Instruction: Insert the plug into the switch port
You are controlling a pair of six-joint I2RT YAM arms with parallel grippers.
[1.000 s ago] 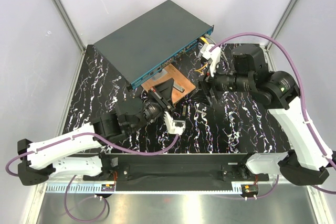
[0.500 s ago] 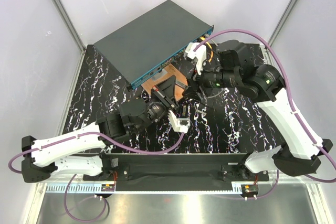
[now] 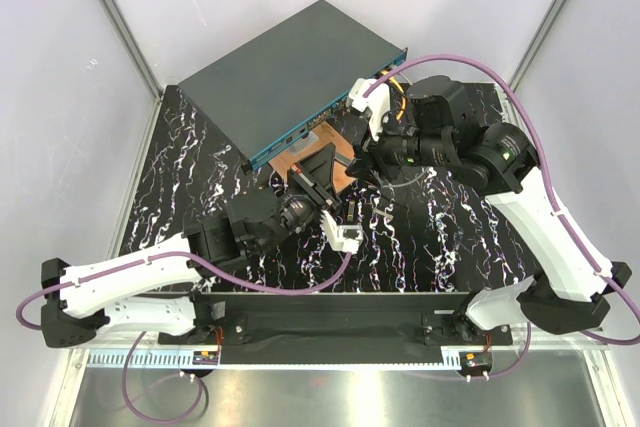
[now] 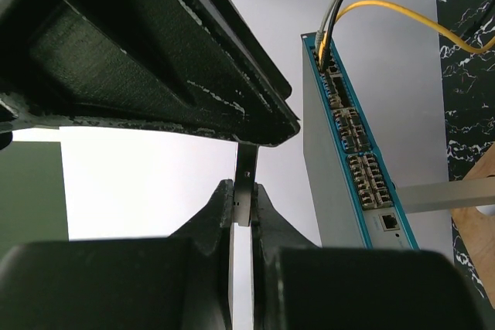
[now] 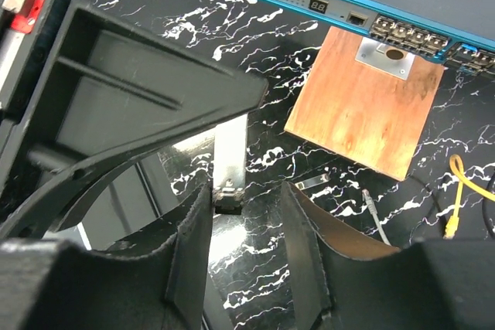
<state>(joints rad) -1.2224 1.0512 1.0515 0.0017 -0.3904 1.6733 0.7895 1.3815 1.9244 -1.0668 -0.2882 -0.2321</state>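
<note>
Black marbled tabletop (image 3: 450, 237); switch (image 3: 285, 72) diagonal, left-near to right-far, blue face (image 3: 330, 119) near-right.

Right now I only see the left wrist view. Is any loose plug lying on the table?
Observer: Yes, a yellow plug lies on the table near the board.
Operator: Any other?
Observer: A grey plug lies closer to the board, nothing touching it.
Operator: And the right gripper?
Observer: The right gripper is open and empty, away from both plugs.
</note>
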